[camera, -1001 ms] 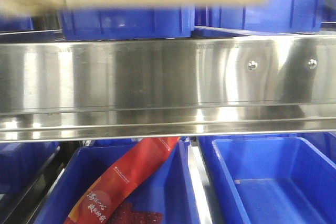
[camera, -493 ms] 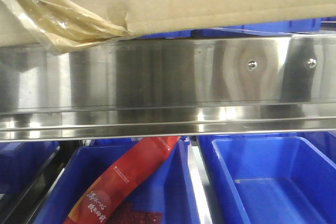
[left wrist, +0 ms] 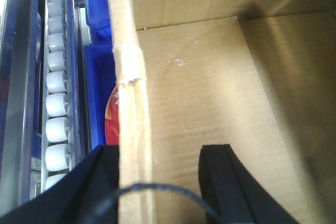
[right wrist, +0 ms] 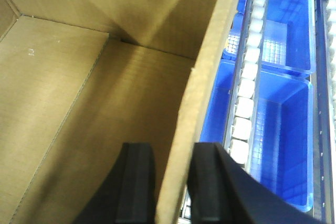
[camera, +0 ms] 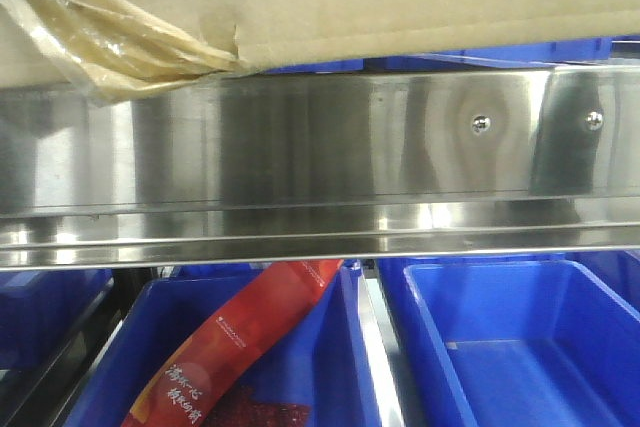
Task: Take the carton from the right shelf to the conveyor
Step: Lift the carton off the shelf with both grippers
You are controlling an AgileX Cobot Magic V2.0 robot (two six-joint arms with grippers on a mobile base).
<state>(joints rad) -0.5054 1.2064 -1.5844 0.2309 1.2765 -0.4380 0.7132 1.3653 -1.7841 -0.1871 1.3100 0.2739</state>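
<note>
— What's nearest, looking down the arms?

— The left gripper [left wrist: 160, 153], astride one side wall of the carton [left wrist: 210, 93]. Its matte black fingers are spread. The outer one lies against the wall, and the inner one stands clear, with a strip of cardboard floor showing between. A thin black cable [left wrist: 157, 190] loops across in front.

— And the other arm?

— The right gripper [right wrist: 170, 148] pinches the opposite wall, one finger inside and one outside, both tight to the board.

— What is the box like?

— Open-topped, plain brown corrugated board. Fine ribs run across the floor, with a few white scuffs. A band of tan tape [left wrist: 128, 64] wraps over the left wall's rim, and the edge is ragged just below it.

— What's beyond the walls?

— White cylindrical rollers [left wrist: 55, 103] in line in a steel track, then glossy blue plastic bins [right wrist: 278, 129], rectangular.

— And from the front?

— Lowest are two of those bins, with a shiny red packet [camera: 240, 337] slanting out of the left one. Above them is a broad steel rail [camera: 320, 147], mirror-streaked, with two round screw heads. The carton's flat brown side spans the very top. Peeled tape [camera: 110, 37], crinkled and yellowish, hangs from its left corner over the rail's upper edge. I cannot tell what it rests on.
</note>
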